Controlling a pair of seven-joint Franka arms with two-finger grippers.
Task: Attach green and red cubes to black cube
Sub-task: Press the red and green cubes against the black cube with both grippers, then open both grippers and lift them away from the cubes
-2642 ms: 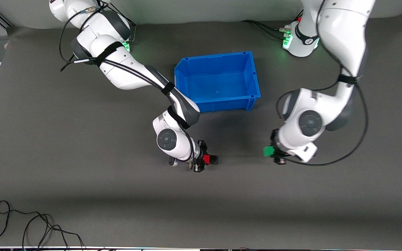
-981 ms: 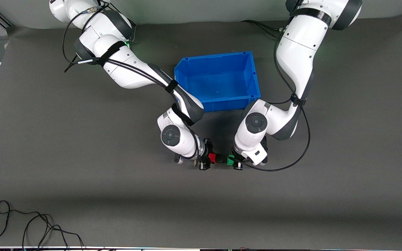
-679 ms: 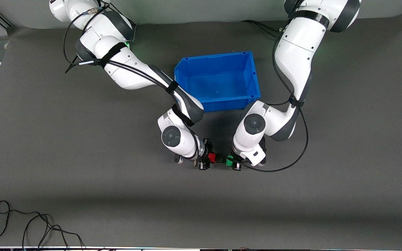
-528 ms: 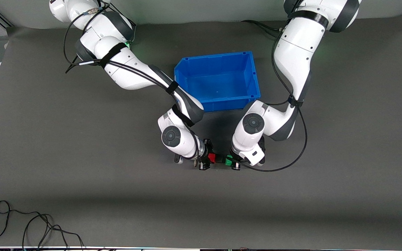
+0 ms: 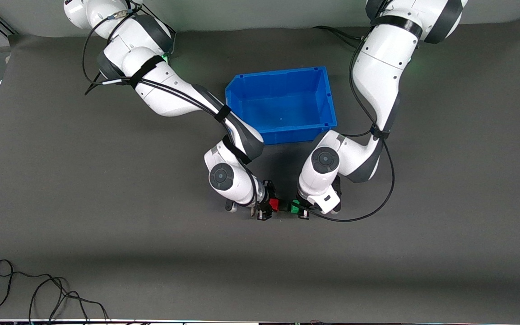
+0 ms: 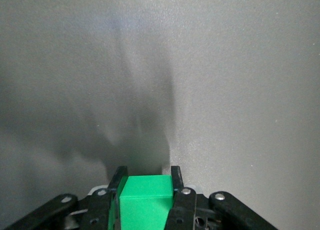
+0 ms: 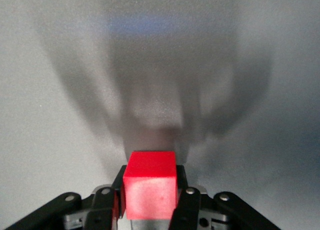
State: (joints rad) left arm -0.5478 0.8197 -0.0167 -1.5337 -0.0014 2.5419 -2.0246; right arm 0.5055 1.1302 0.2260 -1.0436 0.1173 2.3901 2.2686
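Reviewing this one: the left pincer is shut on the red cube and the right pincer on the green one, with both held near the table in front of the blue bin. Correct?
Not quite: the colours are swapped. The left wrist view shows the left pincer shut on the green cube, and the right wrist view shows the right pincer shut on the red cube. The rest stands: both are held near the table in front of the blue bin.
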